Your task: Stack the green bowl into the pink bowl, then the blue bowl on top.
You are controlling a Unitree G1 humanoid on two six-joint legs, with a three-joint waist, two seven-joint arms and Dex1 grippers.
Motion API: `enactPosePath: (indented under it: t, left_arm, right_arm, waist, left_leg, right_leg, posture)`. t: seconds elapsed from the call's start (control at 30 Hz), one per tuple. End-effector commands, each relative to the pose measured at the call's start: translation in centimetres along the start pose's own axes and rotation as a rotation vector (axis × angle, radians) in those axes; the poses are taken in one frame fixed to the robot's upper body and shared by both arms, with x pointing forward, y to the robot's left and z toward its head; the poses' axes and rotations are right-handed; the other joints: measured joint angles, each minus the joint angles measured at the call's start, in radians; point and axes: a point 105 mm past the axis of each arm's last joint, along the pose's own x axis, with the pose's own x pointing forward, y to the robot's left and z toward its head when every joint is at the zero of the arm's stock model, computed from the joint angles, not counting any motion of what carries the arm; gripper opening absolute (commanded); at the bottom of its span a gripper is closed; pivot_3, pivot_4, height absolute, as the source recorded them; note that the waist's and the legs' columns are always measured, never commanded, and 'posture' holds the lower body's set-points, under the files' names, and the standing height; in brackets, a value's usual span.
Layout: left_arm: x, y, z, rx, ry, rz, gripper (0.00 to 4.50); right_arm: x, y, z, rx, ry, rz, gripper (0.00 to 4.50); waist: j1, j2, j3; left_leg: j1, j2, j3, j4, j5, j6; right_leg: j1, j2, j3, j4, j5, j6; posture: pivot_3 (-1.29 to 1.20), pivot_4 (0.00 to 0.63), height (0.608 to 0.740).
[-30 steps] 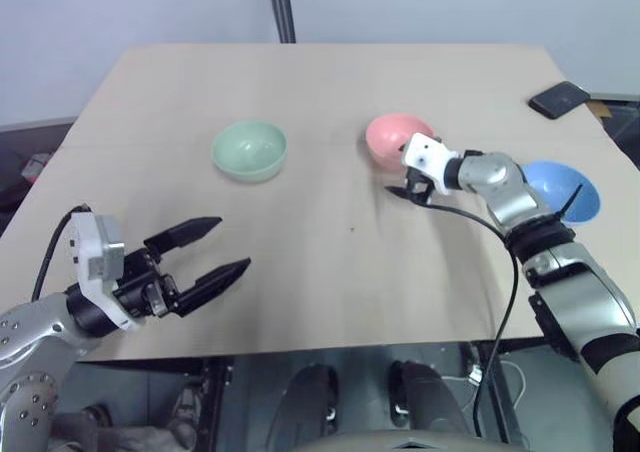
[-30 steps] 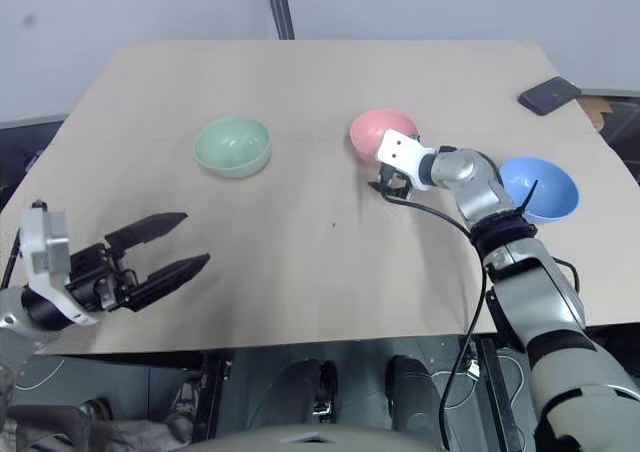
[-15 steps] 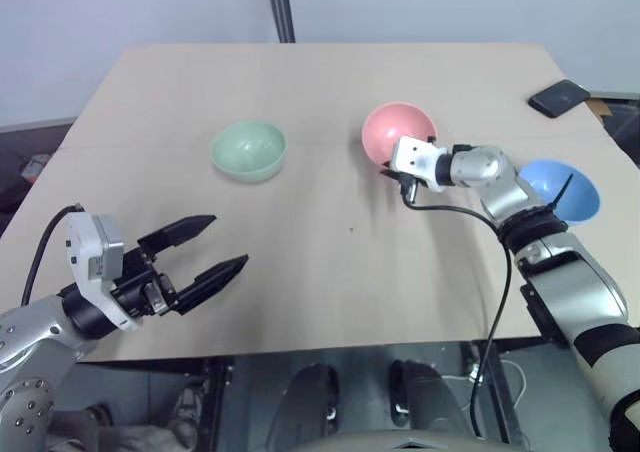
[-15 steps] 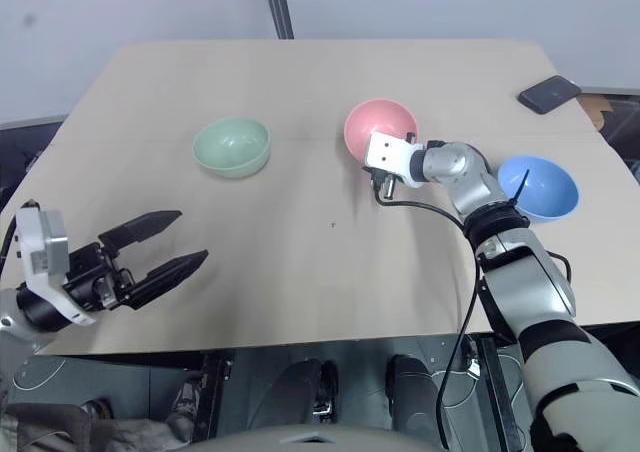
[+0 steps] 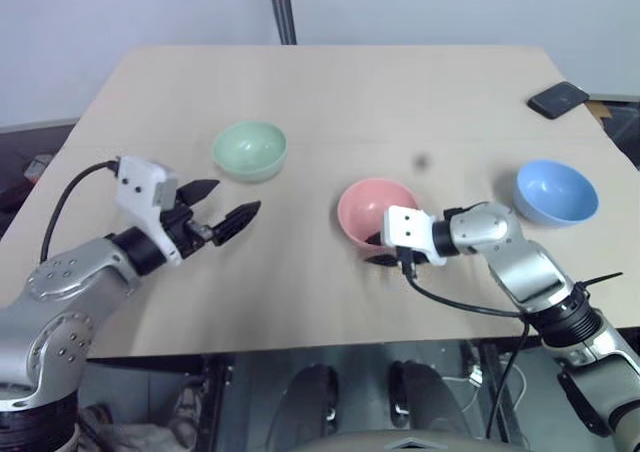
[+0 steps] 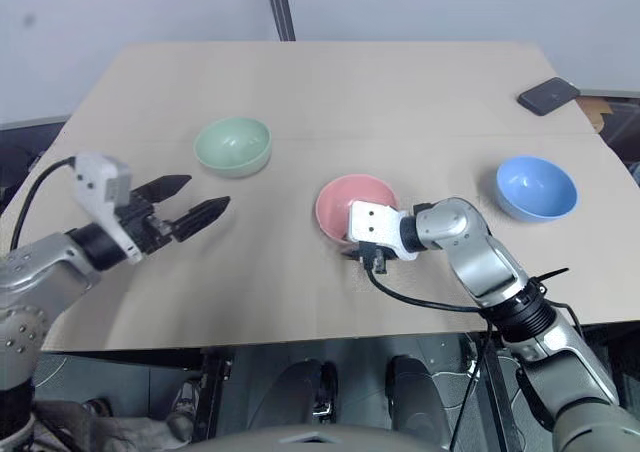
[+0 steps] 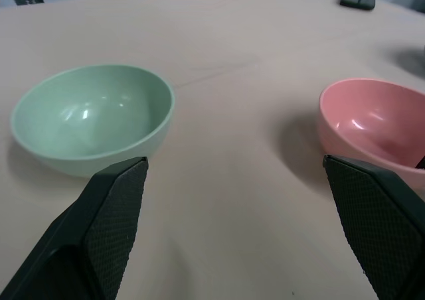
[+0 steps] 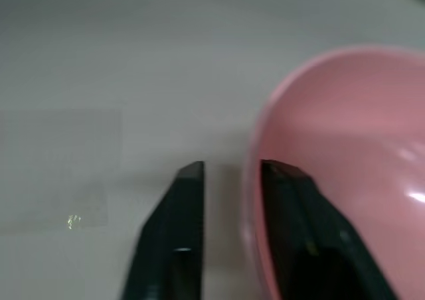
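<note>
Fingers of the right gripper [image 8: 226, 200] are straddling the near rim of the pink bowl [image 5: 375, 212], one inside and one outside, with a gap showing at the outer one, apparently setting it mid-table [image 5: 300, 102] as the stack's base. The left gripper [image 5: 228, 212], jaws standing wide apart, is aiming at the green bowl [image 5: 249, 150] just ahead, likely its next pick, while the blue bowl [image 5: 556, 192] is waiting well apart on the right.
</note>
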Motion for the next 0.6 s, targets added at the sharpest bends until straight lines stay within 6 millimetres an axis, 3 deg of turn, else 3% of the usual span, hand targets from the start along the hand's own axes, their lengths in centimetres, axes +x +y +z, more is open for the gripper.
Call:
enactPosePath:
  t: [0.03,0.13,0.3,0.43,0.6]
  left_arm:
    - [0.8,0.2,0.9,0.058,0.029,0.003,4.5]
    - [2.4,0.6,1.1,0.168,0.13,-0.002,4.5]
    - [6.3,1.8,2.6,0.388,0.23,0.012,4.5]
    - [9.2,3.1,2.6,0.537,0.326,0.046,4.5]
    - [12.6,4.2,1.1,0.708,0.424,0.054,4.5]
  right_arm:
    - [-1.0,-0.8,2.2,-0.022,-0.065,-0.074,3.02]
    - [-2.7,-1.6,4.0,0.004,-0.172,-0.166,4.39]
    - [-6.1,-1.2,5.9,0.104,-0.338,-0.277,4.39]
    - [-7.8,-0.8,5.3,0.164,-0.34,-0.38,4.39]
    - [-9.7,-0.6,4.2,0.211,-0.315,-0.498,4.39]
  waist:
    - [0.001,0.0,0.0]
    - [0.007,0.0,0.0]
    - [0.029,-0.001,0.0]
    - [0.027,-0.002,0.0]
    - [0.025,-0.002,0.001]
  left_leg:
    - [0.0,0.0,0.0,0.0,0.0,0.0]
    - [-0.001,0.0,-0.002,0.0,0.0,0.0]
    - [-0.001,-0.002,-0.002,0.0,0.0,0.0]
    - [-0.002,-0.002,-0.002,0.0,0.0,0.0]
    - [-0.002,-0.002,0.001,0.001,0.0,0.0]
  right_leg:
    - [0.0,0.003,0.0,0.0,0.0,0.0]
    - [0.0,0.003,-0.001,0.0,0.001,0.001]
    - [0.001,0.004,-0.001,-0.001,0.001,0.002]
    - [0.001,0.005,-0.001,-0.001,0.001,0.002]
    - [0.0,0.006,0.0,-0.001,0.0,0.003]
  posture:
    - [0.0,0.15,0.739]
    - [0.0,0.15,0.739]
    - [0.0,0.15,0.739]
    - [0.0,0.15,0.739]
    - [0.0,0.15,0.739]
